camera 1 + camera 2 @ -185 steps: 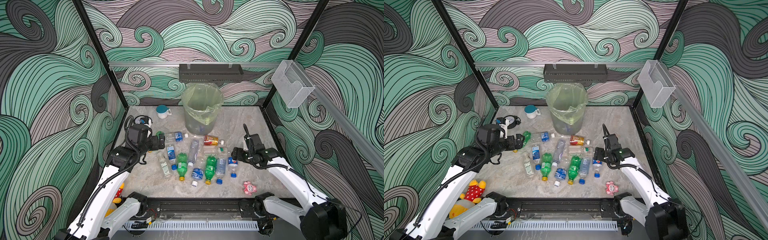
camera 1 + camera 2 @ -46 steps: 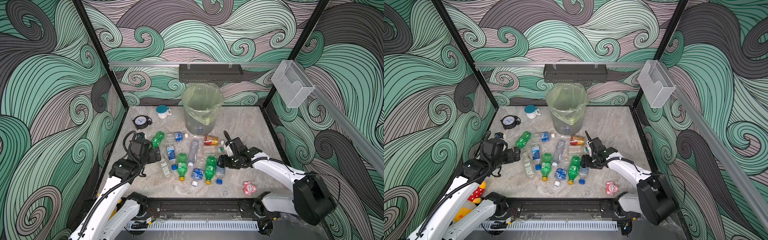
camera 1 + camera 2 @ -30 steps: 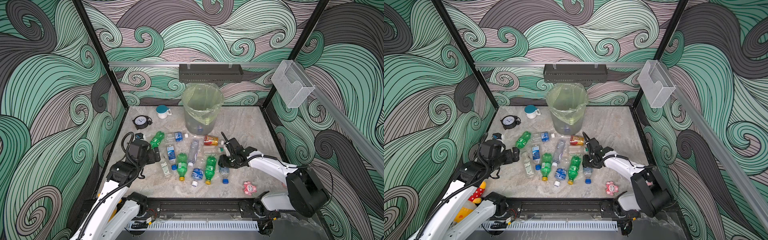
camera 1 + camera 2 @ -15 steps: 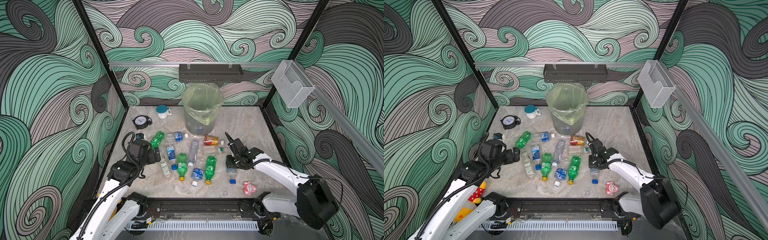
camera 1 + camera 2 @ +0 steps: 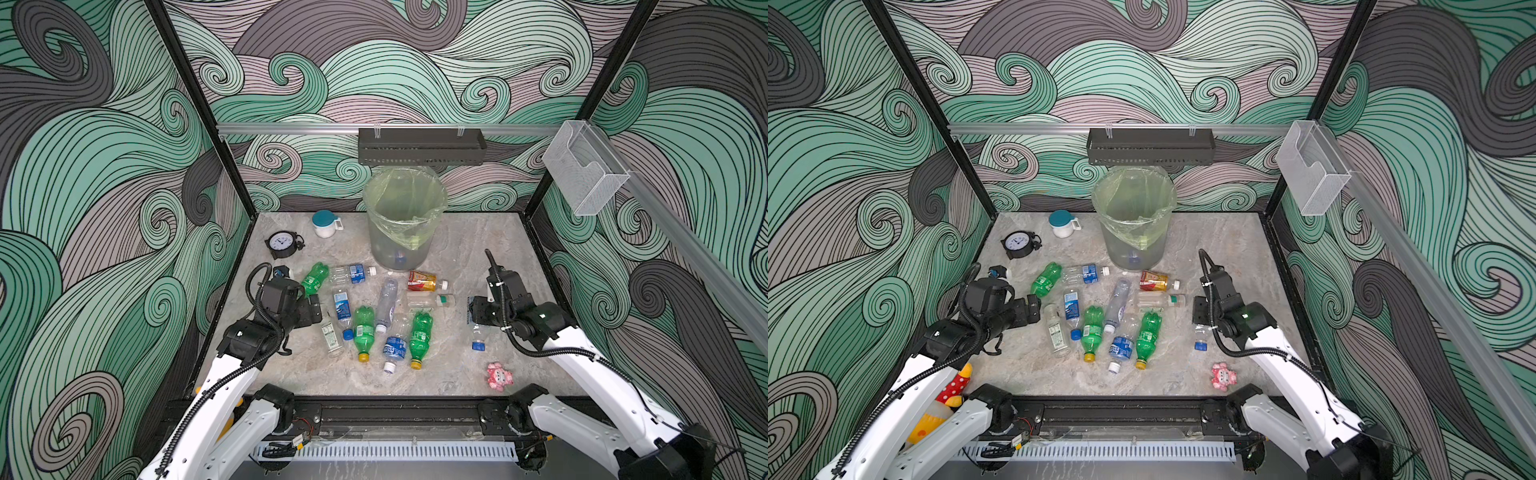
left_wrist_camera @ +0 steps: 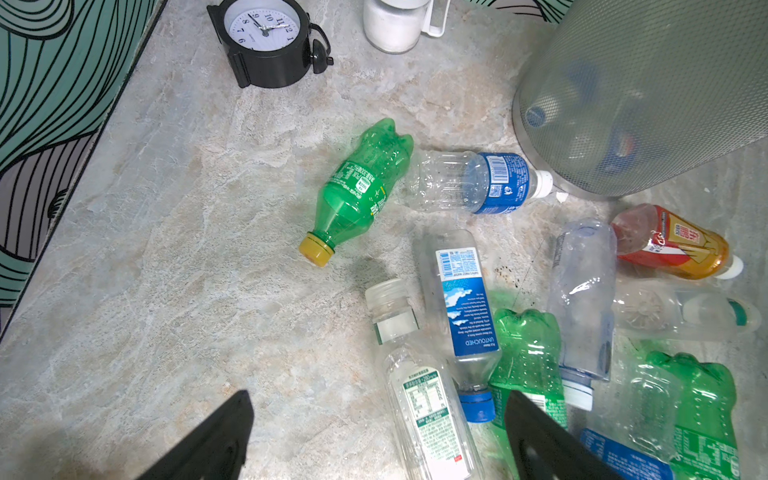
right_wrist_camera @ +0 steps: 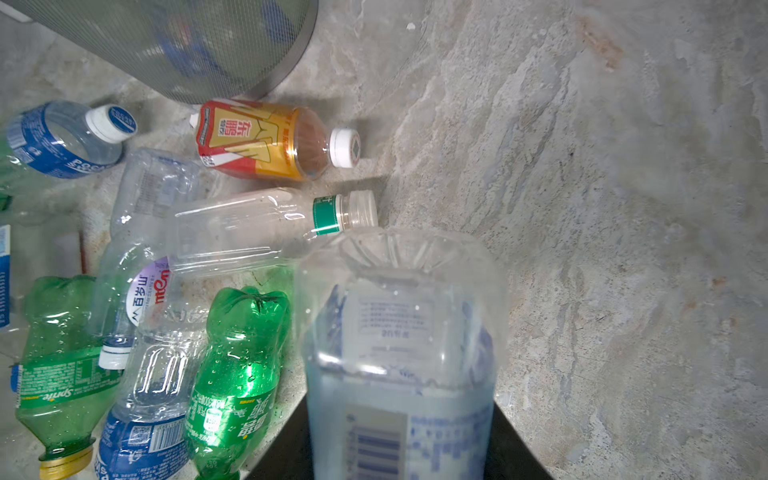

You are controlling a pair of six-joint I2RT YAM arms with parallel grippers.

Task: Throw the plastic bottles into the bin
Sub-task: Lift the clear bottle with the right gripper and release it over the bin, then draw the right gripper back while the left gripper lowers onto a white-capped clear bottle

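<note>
Left arm: up from the front-left base, elbow bent, wrist turned inward toward the bottle heap.
Left end effector [image 5: 314, 309]: spread wide, holding nothing, low over the table [image 5: 457, 374] at the heap's left edge.
Left wrist view: black fingers [image 6: 216, 436] either side of a clear bottle with a green-and-white label [image 6: 428, 411]; no contact seen.
Right arm: up from the front-right base, forearm slanted inward, wrist bent toward the heap.
Right end effector [image 5: 478, 311]: clamped on a blue-labelled clear bottle [image 5: 477, 332].
Held bottle: blue cap toward the table's front edge in both top views, base pointing away from the wrist, just right of the heap; lifted off the table or not, cannot tell.
Other plastic bottles [image 5: 363, 328]: lying on the table between the two arms, in front of the bin.
Bin [image 5: 399, 253]: upright at back centre, yellow-green liner over the rim, a few bottles dim through its wall.
</note>
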